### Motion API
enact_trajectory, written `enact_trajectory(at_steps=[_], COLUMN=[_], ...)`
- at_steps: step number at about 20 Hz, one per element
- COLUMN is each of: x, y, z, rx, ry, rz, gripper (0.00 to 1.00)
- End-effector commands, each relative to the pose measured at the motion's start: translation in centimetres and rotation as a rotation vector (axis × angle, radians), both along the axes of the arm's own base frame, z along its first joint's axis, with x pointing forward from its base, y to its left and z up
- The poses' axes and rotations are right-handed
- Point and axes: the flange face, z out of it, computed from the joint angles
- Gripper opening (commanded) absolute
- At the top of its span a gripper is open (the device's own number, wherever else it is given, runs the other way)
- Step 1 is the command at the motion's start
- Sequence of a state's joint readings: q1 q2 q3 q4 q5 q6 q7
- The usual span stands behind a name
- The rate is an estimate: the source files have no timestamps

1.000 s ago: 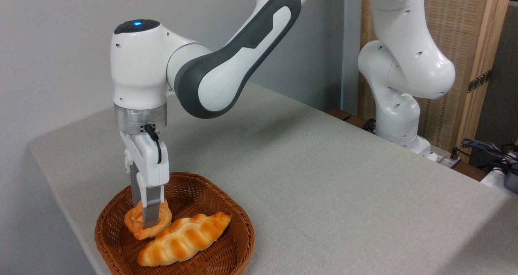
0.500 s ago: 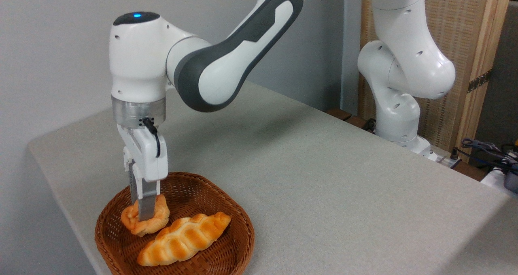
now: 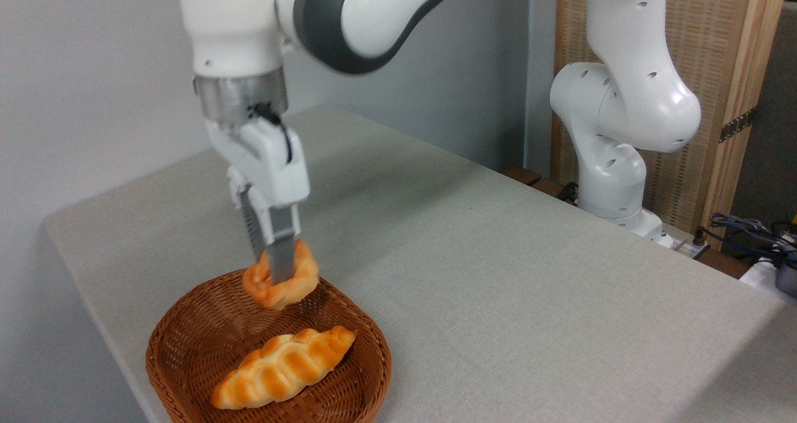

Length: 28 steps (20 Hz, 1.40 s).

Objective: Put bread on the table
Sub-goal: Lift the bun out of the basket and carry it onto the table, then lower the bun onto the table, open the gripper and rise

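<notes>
Pinching the bread [image 3: 280, 283] between its fingers, the gripper [image 3: 274, 273] hangs above the basket [image 3: 187, 354].

A braided loaf [image 3: 283, 367] lies in the basket [image 3: 187, 348] at the table's [image 3: 498, 273] front-left corner.

The table [image 3: 498, 267] is carrying a wicker basket [image 3: 187, 348] at its front left edge. The robot base [image 3: 613, 186] is standing at the table's far right edge. Cables [image 3: 753, 230] are lying beyond the right edge.
</notes>
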State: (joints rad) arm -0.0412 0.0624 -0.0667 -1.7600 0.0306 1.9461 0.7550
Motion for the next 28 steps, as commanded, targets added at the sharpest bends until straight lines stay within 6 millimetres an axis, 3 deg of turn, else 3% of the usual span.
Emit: enact_trajectory(at_steps=[1,2,5,9,14,15,17,20,28], x=[-3.7,-4.2,-8.4,-12.7,-13.2,-13.3,-13.5,-13.8,-13.8], y=[2.2,2.6,3.1,1.5,-2.8,-3.5,-4.3,-4.7,-5.8], z=[2.9,2.9,1.5,0.4,-2.6,-3.3,-4.9,-6.1,-6.9], rx=[0.015,0.017,0.019,0.019,0.012,0.015,0.017,0.018,0.022], ry=[0.064,0.073,0.101,0.127,0.189,0.201,0.210,0.204,0.219], rz=[-0.075,-0.087,-0.113,-0.137,-0.216,-0.233,-0.251,-0.259,-0.283], gripper=[0.37,0.37,0.44,0.48,0.60,0.66,0.68,1.00,1.00])
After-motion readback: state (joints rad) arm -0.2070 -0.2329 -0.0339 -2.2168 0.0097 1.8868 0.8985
